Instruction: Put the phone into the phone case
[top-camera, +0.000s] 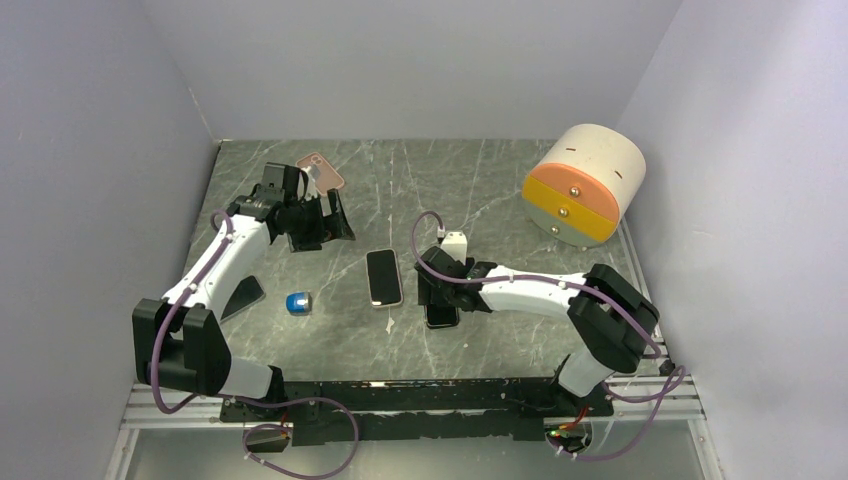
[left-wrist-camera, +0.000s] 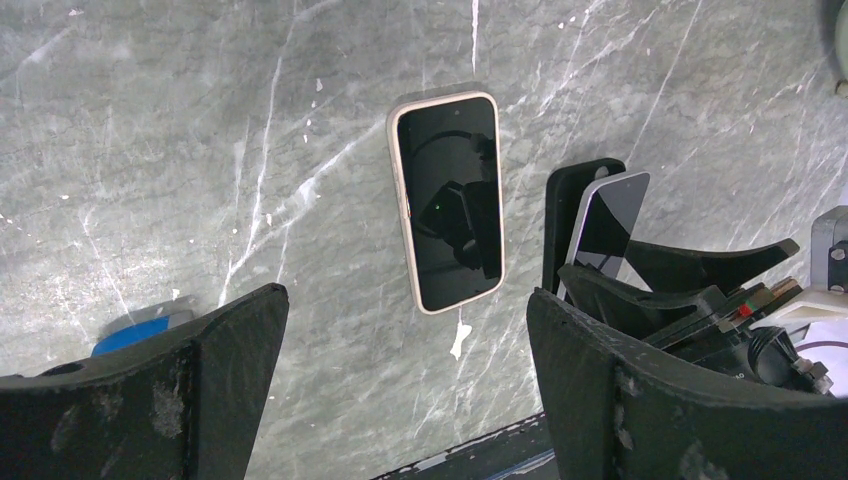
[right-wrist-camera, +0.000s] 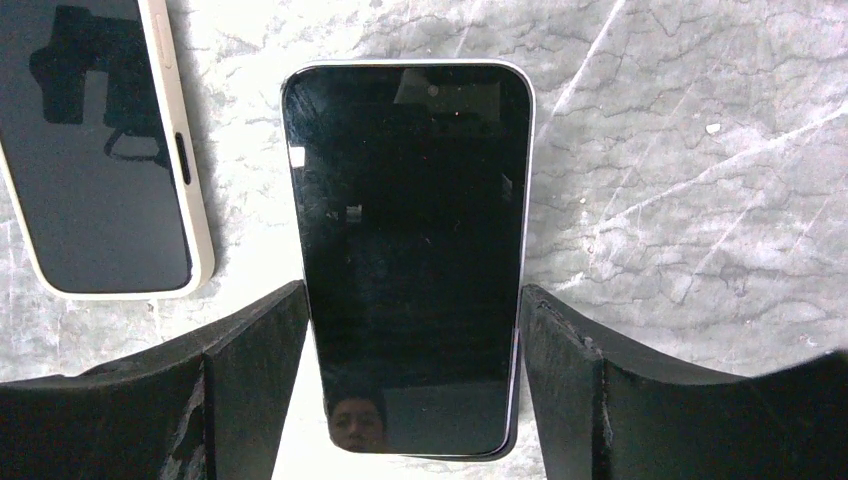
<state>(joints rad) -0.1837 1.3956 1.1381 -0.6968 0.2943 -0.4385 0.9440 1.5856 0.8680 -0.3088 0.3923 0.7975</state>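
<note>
Listener: Phone first: where did we find it?

Describer: We found it screen up just above the marble table, right of centre, with its near end between the fingers of the right gripper. Both black fingers pressed against the long edges. We read that as a sideways pinch, a hold that left the glass face and the back free.

Listener: And the case we needed?

Describer: We could not be sure. In the left wrist view a dark rounded shape lay beneath the phone, touching it or nearly so. We judged it to be a black case, and the phone looked tipped toward it, perhaps so one end could seat first. What looked like a pink case lay at the far left, well apart.

Listener: What was the other handset we noticed?

Describer: A second phone, already cased in cream, lay just beside the pinched one without touching it.

Listener: And the other arm?

Describer: The left gripper hung above the table near the pink case, its fingers spread wide with nothing between them. We judged it was parked clear so the right arm had room.
</note>
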